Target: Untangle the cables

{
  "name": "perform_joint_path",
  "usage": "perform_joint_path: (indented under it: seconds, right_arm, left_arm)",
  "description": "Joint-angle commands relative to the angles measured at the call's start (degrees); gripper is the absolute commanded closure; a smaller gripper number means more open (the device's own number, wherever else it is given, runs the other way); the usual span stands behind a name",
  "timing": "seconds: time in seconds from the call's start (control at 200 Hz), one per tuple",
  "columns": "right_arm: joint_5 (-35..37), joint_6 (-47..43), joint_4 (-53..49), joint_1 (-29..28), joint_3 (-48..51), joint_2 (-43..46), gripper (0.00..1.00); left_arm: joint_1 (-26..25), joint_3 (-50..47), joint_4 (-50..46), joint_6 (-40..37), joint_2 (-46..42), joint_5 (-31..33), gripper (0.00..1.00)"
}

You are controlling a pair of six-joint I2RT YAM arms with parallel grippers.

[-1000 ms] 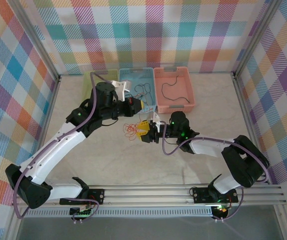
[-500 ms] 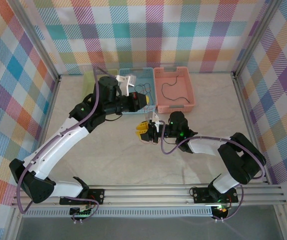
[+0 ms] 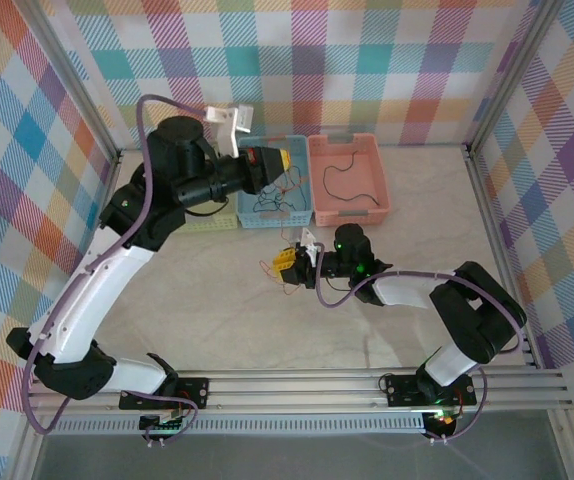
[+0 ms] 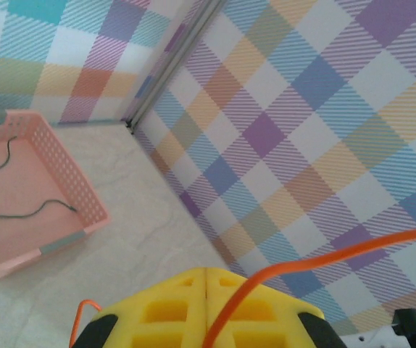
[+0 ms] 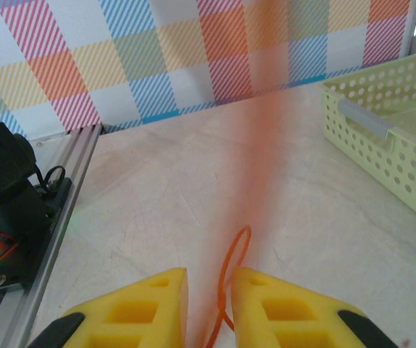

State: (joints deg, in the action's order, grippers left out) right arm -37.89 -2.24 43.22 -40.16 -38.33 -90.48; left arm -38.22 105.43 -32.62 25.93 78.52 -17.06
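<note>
Orange-red cable (image 4: 338,254) is the one being worked. The left claw (image 4: 206,290), raised above the baskets, has its yellow fingers pressed together on it, and the strand comes out of the seam between them. Lower down, well above the bench (image 3: 167,320), the right claw (image 5: 209,281) stands nearly closed. The same cable runs through the narrow gap between its fingers, but I cannot tell whether it actually nips it. A few loose loops lie on the bench beside that claw.

This looks like the drawing-out step, with the cable stretched between the two claws to pull its loops free. The next move probably calls for a steady lift with the low end kept in check, clear of the blue basket (image 3: 272,224).

That blue basket holds the dark green cable (image 3: 285,197) in a loose tangle. The pink basket (image 3: 379,180) holds the short black cable (image 3: 329,182), lying alone. The lime-green basket (image 5: 389,138) is largely hidden by the left arm from above.
</note>
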Motion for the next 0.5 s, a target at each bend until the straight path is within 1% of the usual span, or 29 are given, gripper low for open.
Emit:
perform_joint_path:
  seconds: [0.0,0.14,0.42,0.44,0.495]
  right_arm:
    - [0.6,-2.0,-2.2,-0.3,-2.2,-1.2,0.76]
    - [1.3,-2.9,-4.1,-0.3,-2.9,-2.4,0.76]
    - [3.2,-2.9,-6.7,-0.2,-4.4,-4.3,0.77]
    - [3.4,-2.9,-8.6,-0.3,-4.5,-4.3,0.77]
    - [3.5,-2.9,-9.6,-0.3,-5.0,-4.4,0.77]
  left_arm:
    - [0.2,6.6,-4.9,-3.3,1.1,1.6,1.0]
    - [1.5,11.9,-7.3,-3.7,2.2,1.7,1.0]
    - [4.7,16.4,-8.6,-2.9,2.7,0.6,1.0]
    - [4.9,16.8,-8.6,-2.9,2.8,0.5,1.0]
    - [5.7,18.0,-8.4,-2.1,3.0,0.3,1.0]
